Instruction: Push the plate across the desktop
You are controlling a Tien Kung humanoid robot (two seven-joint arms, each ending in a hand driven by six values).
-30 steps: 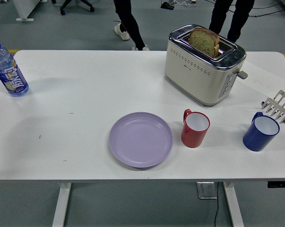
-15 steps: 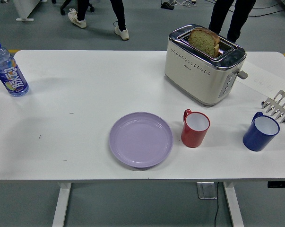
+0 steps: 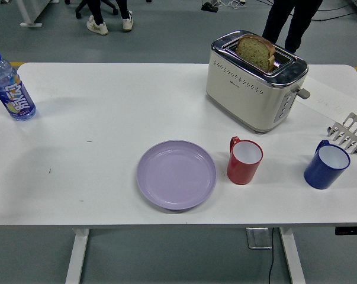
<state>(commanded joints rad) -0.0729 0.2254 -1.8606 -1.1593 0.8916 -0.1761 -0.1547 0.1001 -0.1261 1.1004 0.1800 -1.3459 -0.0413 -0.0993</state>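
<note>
Plate: we see the lilac plate [image 3: 176, 174] flat on the white worktop [image 3: 107, 118], near the front edge, a little left of centre-right.
Plate shape: round, so no long axis; any push direction meets the rim alike.
Robot hand, left: not in view; we cannot tell whether it is released or clenched.
Robot hand, right: not in view either; state unknown.
Plate vs hand: with neither arm in frame we cannot fix a bearing from hand to plate. The plate sits close to the midline, slightly right, so we judge neither arm clearly nearer.
Neighbours: red mug [image 3: 244, 160] just beside the plate's right rim, apart from it; blue mug [image 3: 327, 166] farther right; toaster [image 3: 256, 80] with a bread slice behind the mugs; metal tongs [image 3: 349, 133] at the right edge; bottle [image 3: 10, 87] at far left.
Free room: open worktop lies left of and behind the plate; the right is blocked by the red mug.
Stage: we judge this fits a plate awaiting a push or one already pushed.
Room: grey floor, people's legs beyond the far edge.
</note>
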